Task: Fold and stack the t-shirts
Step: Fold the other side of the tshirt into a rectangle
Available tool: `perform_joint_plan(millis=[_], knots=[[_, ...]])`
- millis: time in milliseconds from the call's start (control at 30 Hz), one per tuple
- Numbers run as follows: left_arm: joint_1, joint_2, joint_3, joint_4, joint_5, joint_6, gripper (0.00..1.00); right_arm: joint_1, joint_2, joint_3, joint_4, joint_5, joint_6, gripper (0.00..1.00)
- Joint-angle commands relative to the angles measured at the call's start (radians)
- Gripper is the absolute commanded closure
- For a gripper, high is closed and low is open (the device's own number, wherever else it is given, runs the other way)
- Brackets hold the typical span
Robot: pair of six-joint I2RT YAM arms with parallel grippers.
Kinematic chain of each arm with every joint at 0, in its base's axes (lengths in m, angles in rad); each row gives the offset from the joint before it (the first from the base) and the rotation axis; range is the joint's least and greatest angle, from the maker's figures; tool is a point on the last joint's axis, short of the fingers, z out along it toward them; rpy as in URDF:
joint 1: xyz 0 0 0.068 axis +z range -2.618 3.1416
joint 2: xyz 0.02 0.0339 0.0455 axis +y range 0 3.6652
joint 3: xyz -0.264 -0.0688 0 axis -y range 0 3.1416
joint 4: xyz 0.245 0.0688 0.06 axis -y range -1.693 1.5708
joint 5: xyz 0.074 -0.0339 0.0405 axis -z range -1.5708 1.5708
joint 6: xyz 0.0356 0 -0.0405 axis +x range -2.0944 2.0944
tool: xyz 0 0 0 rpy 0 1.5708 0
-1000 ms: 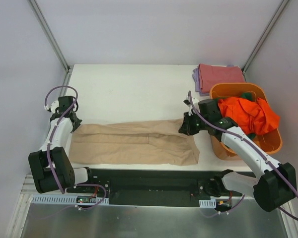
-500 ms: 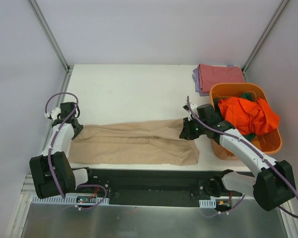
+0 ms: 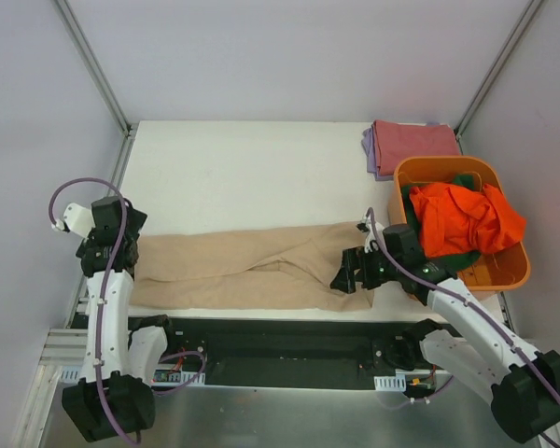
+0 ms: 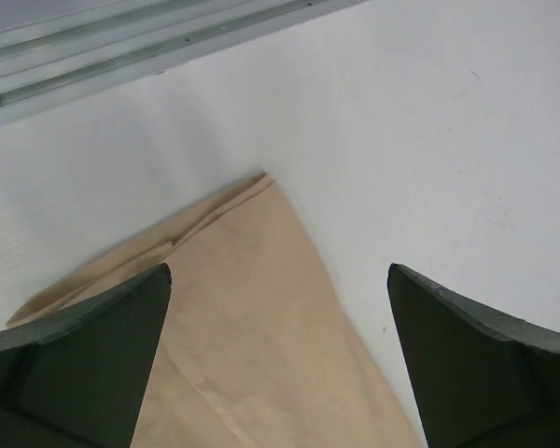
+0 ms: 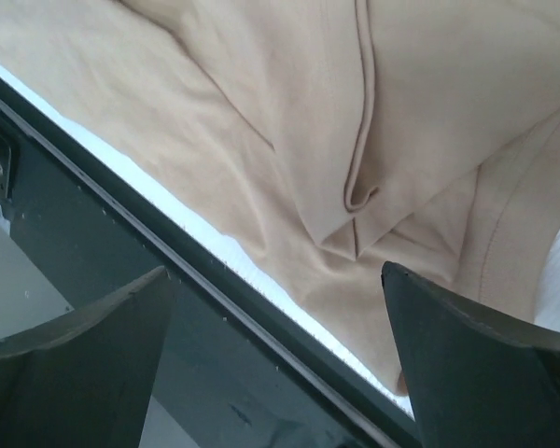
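A beige t-shirt, folded into a long band, lies flat across the table near its front edge. My left gripper hovers over the shirt's left end, open, with bare cloth between its fingers. My right gripper is above the shirt's right end at the table's front edge, open and holding nothing. In the right wrist view the shirt's creased corner lies below that gripper. A dusty red t-shirt sits folded on a lavender one at the back right.
An orange plastic tub stands at the right, holding a crumpled bright orange shirt and a dark green one. A black rail runs along the table's front edge. Metal frame rails border the left side.
Both grippers went from shut on the beige shirt's ends to open and let go. The left gripper rose, the right one moved toward the front edge, and the shirt now lies slack on the table.
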Motion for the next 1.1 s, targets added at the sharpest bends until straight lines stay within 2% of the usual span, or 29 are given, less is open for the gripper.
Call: perform_joint_plan(millis=[0,100,167,300,467,567,733,833,900,1067], knots=[[0.007,0.051,0.039,0.026,0.211,0.013,0.01,0.004,0.0,0.036,0.114,0.055,0.061,0.04],[-0.004,0.169,0.017,0.127,0.463,0.046,0.01,0.004,0.099,0.107,0.167,0.053,0.08,0.04],[-0.033,0.268,-0.002,0.184,0.548,0.075,0.01,0.004,0.193,0.157,0.18,0.075,0.08,0.04],[-0.065,0.417,-0.003,0.189,0.551,0.096,0.01,0.005,0.4,0.242,0.221,0.014,0.055,0.04],[-0.067,0.491,-0.028,0.195,0.494,0.113,0.01,0.039,0.538,0.271,0.229,-0.032,0.041,0.04],[-0.067,0.514,-0.036,0.198,0.473,0.118,0.01,0.074,0.558,0.257,0.227,-0.089,0.012,0.04],[-0.067,0.545,-0.028,0.208,0.471,0.121,0.01,0.137,0.503,0.217,0.218,-0.134,-0.051,0.04],[-0.067,0.546,-0.031,0.211,0.453,0.124,0.01,0.168,0.474,0.2,0.189,-0.224,-0.083,0.04],[-0.067,0.545,-0.033,0.211,0.442,0.125,0.01,0.212,0.469,0.2,0.137,-0.285,-0.12,0.04],[-0.067,0.54,-0.034,0.211,0.433,0.132,0.01,0.387,0.43,0.21,-0.053,-0.266,-0.259,0.04]])
